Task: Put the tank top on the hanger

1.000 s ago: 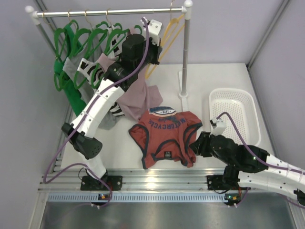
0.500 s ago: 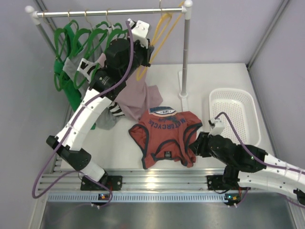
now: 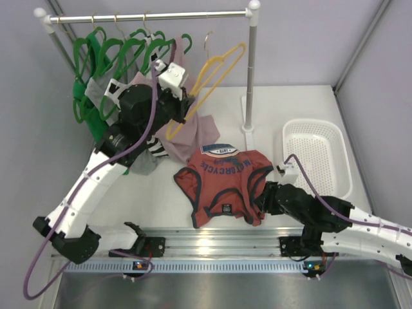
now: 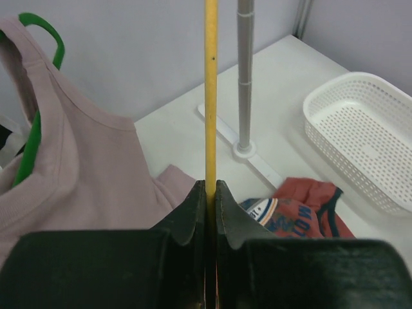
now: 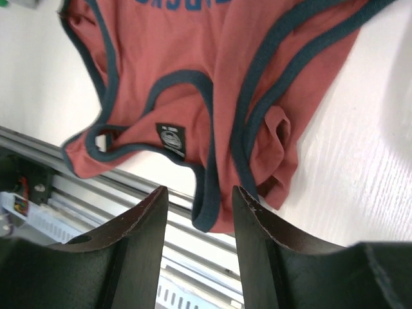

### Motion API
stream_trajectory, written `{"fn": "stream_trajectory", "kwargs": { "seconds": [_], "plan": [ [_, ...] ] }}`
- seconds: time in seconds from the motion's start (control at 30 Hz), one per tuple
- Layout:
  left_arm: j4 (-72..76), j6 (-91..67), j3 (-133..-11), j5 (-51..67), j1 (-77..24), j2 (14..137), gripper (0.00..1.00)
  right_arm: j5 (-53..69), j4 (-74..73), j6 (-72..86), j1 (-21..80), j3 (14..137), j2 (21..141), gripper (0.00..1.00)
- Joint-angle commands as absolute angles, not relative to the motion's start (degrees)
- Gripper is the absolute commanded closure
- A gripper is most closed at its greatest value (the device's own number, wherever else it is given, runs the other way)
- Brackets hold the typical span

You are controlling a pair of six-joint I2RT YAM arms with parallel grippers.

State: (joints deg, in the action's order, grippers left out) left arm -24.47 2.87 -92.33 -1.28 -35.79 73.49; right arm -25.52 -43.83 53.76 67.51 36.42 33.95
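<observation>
The left jaws are clamped shut on the yellow hanger [image 4: 210,96], held in the air below the rail [image 3: 148,16]. The rust-red tank top [image 3: 222,183] lies rumpled on the counter [image 3: 296,109]. The right jaws hang open over its near right edge.

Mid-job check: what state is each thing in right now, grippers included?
Hanger, off the rail, held in the air.
Left gripper, shut on hanger.
Tank top, rumpled on table, not hung.
Right gripper, open, empty, over tank top's near edge.
Basket, empty.
</observation>
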Motion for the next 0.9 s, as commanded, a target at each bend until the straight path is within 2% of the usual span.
{"fn": "stream_trajectory", "kwargs": {
  "seconds": [0.0,0.13,0.37,0.87],
  "plan": [
    [-26.71,1.76,-88.17,5.52,-35.86,65.67,1.00,-23.21,-41.31,54.75,68.20,33.75,35.15,0.55],
    [-32.07,0.18,-81.49,13.16,-35.95,58.90,1.00,-21.80,-37.36,54.93,68.20,32.34,38.66,0.56],
    [-42.44,-2.19,-72.70,18.53,-35.86,47.39,1.00,-21.80,-33.31,53.35,68.12,33.57,49.38,0.57],
    [-58.70,-5.97,-70.05,21.80,-35.95,39.64,1.00,-17.75,-34.71,52.65,68.20,32.52,53.88,0.61]
  ]
}}
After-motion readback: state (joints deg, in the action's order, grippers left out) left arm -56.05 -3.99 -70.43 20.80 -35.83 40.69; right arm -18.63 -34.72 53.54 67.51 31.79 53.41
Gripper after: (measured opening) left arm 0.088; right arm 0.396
